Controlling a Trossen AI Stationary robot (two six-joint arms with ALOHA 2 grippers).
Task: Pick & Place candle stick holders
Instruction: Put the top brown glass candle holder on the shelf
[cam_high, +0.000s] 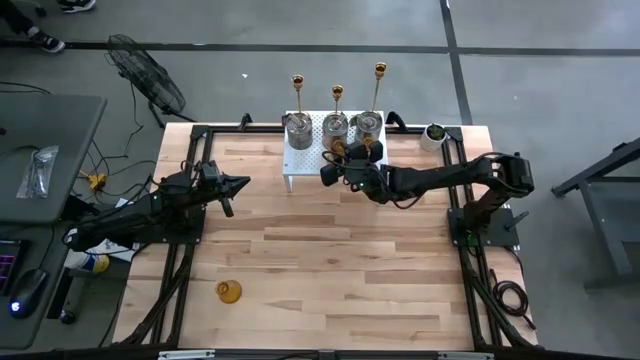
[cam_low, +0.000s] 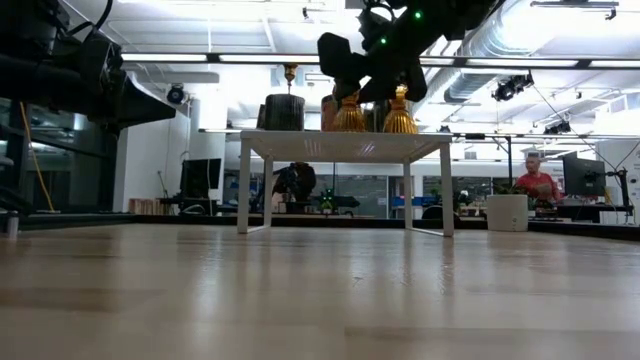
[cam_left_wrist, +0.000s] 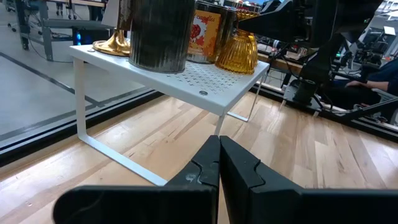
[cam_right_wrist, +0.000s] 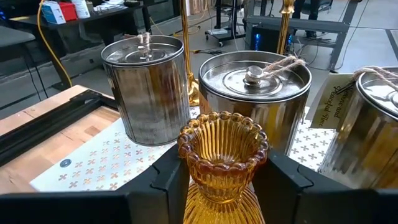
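Amber ribbed glass, small and goblet-shaped: likely light, rigid, brittle and slick on its fluted sides, so liable to chip or skid out if squeezed hard or knocked against metal. Best taken at the narrow waist under the beaded rim, where the flare above would stop a slip.

Right gripper (cam_right_wrist: 222, 180) placed exactly so at the front edge of the white perforated shelf (cam_high: 300, 160): fingers (cam_right_wrist: 163, 182) part-way open, one on each side of the amber holder (cam_right_wrist: 222, 163), not yet closed on its waist. Seen level across the table, base of that piece on the shelf surface. Second amber holder (cam_low: 349, 113) close beside it on the same shelf.

Behind these, toward the shelf's back edge, three silver tins: left tin (cam_right_wrist: 147, 87), middle tin (cam_right_wrist: 256, 99) with twine on its lid, right tin (cam_right_wrist: 367, 124) bearing a paper tag. Tight spacing, so risk of clinking glass on tin. On the shelf behind the tins, three gold sticks (cam_high: 337, 95) upright.

Third amber glass (cam_high: 229, 291) alone on the wooden table (cam_high: 330, 270), well away from the shelf, toward the front.

Left gripper (cam_left_wrist: 219, 163) well above the table, facing the shelf's left side, fingers pressed fully together, empty.
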